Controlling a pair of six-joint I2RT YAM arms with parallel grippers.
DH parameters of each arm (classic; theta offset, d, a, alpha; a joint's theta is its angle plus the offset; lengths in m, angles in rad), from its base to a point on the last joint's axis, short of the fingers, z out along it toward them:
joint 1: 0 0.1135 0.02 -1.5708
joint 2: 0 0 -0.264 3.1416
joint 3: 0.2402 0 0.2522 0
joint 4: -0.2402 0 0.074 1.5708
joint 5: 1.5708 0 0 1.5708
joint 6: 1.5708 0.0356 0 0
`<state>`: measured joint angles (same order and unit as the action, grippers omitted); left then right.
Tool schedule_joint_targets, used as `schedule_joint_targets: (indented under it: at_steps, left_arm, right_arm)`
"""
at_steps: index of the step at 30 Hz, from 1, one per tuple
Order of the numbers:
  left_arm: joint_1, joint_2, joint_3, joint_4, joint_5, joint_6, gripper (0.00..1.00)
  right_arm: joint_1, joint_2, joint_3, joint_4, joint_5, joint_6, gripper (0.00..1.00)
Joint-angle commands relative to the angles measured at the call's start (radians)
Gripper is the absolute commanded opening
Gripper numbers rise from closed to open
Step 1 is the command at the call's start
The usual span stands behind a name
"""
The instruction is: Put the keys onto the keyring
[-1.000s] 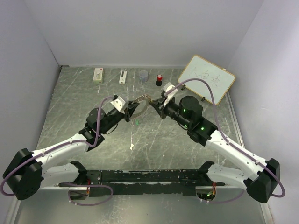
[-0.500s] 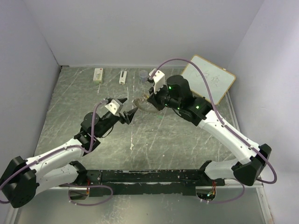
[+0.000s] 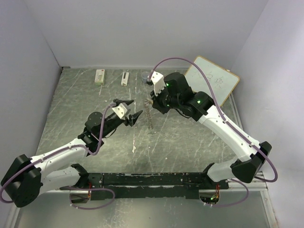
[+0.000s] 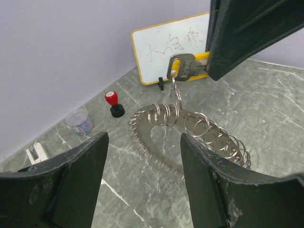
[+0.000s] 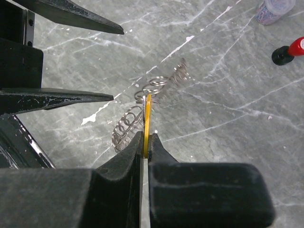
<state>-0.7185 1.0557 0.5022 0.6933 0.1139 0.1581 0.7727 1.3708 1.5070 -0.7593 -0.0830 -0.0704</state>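
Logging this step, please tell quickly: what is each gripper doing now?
Left gripper: open, empty.
Right gripper: shut on the yellow key, keyring hanging from it.

Whiteboard [image 4: 161, 52], yellow-framed, leaning at table's 1 o'clock corner: three handwritten dark characters, Chinese-looking, too loose to read surely. White box [image 3: 99, 76] at 11 o'clock: red mark, illegible.

A whiteboard [image 3: 211, 80], red-topped knob [image 4: 112, 102], small cup [image 4: 80, 121] and two white pieces [image 3: 99, 76] line the table's [image 3: 180, 142] far edge.
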Motion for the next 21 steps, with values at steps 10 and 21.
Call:
schedule_joint_targets:
  at_steps: [10,21]
  left_arm:
    - [0.018,0.05,0.091,0.091,0.301,0.11,0.71]
    - [0.067,0.209,0.326,-0.186,0.61,0.217,0.58]
  right_arm:
    - [0.002,0.039,0.103,-0.123,-0.008,-0.043,0.0]
    - [0.002,0.039,0.118,-0.158,-0.011,-0.063,0.0]
